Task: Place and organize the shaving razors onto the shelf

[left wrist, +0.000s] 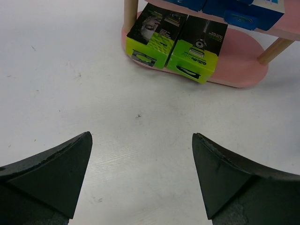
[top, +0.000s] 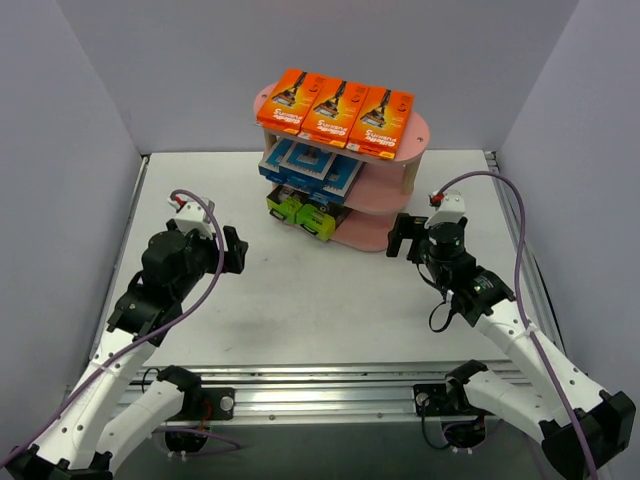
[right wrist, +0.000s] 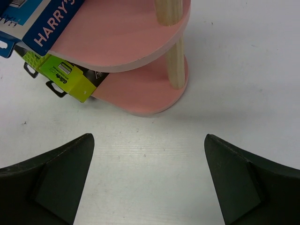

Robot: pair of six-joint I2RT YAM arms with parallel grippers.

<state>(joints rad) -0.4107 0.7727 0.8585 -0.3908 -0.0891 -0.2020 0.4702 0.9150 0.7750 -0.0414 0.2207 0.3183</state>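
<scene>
"Looking from above, where did the razor packs sit?" asked the first.

"All on the pink shelf (top: 420,135), toward the far side of the table (top: 320,300)," said the second. "Three orange packs (top: 330,108) lay side by side on the top board. The blue-and-white packs (top: 310,165) were on the middle board, and the black-and-lime packs (top: 300,208) were at the left end of the bottom board."

"How did the bottom board look up close?"

"The left wrist view showed two black-and-lime packs side by side, with their lime ends reaching past the near rim. The rest of that board was bare pink. In the right wrist view two lime ends poked out from under the middle board, and a blue pack overhung the edge above it. A pale wooden post (right wrist: 174,61) joined the two boards."

"And the end effectors?"

"The left end effector (left wrist: 140,137) hovered over the table, left of the shelf and apart from it. Its fingers were spread wide with only bare table between them. The right end effector (right wrist: 148,137) was close to the shelf's right end, also spread wide and gripping nothing."
</scene>
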